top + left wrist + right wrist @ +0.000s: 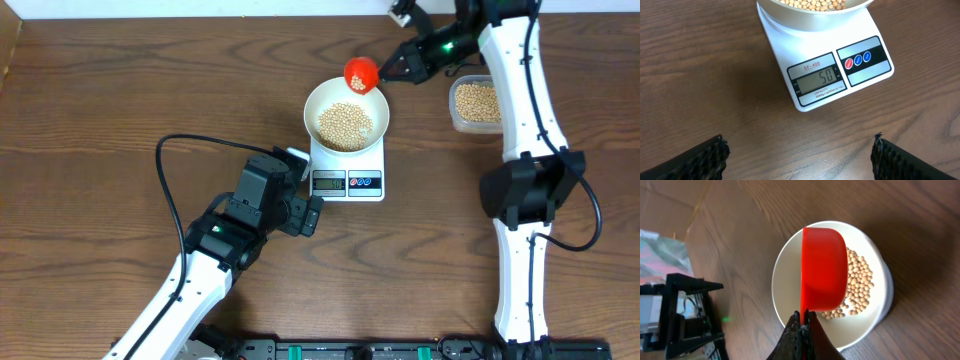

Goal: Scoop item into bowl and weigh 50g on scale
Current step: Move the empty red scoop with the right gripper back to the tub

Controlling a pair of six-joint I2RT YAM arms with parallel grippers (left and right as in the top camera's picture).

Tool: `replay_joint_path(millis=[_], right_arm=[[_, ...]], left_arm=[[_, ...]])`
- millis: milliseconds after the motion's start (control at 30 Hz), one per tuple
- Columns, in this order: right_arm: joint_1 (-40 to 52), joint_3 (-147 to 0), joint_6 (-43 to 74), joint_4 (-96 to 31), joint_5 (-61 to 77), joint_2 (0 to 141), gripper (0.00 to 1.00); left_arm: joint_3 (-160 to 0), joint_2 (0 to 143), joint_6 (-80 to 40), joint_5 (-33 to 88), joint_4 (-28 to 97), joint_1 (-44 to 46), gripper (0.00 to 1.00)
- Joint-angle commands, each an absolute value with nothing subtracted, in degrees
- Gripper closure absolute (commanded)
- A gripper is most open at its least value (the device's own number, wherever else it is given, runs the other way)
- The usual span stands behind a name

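The white bowl [318, 104] stands on the white scale [372, 160] and holds a heap of beige beans [345, 125]. The scale's display [819, 77] reads 50 in the left wrist view. My right gripper [393, 70] is shut on the handle of a red scoop [360, 73], which hangs tipped over the bowl's far rim. In the right wrist view the scoop [822, 272] covers part of the beans [860, 285] in the bowl [785, 265]. My left gripper [800, 155] is open and empty, just left of the scale.
A clear plastic tub [456, 118] with more beans stands at the right, behind my right arm. A black cable [190, 143] loops over the table left of the scale. A black rail runs along the table's front edge.
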State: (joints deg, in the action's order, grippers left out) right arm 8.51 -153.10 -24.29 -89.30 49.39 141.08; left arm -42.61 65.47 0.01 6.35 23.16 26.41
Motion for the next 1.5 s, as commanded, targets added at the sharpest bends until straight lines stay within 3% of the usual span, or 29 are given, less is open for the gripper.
replay_joint_path(millis=[0, 533, 867, 1467], right_arm=[[4.2, -154.9, -24.5, -89.8, 53.5, 139.1, 0.99], [-21.0, -154.7, -27.8, -97.3, 68.9, 132.3, 0.99], [-26.5, -154.7, -27.0, -97.3, 71.0, 132.3, 0.99], [-19.2, -151.0, -16.1, -97.3, 30.4, 132.3, 0.99]], left_arm=[[-43.0, 65.3, 0.2, 6.9, 23.3, 26.5, 0.07], [-43.0, 65.3, 0.2, 6.9, 23.3, 26.5, 0.07], [-43.0, 65.3, 0.2, 6.9, 23.3, 26.5, 0.07], [-43.0, 65.3, 0.2, 6.9, 23.3, 26.5, 0.07]])
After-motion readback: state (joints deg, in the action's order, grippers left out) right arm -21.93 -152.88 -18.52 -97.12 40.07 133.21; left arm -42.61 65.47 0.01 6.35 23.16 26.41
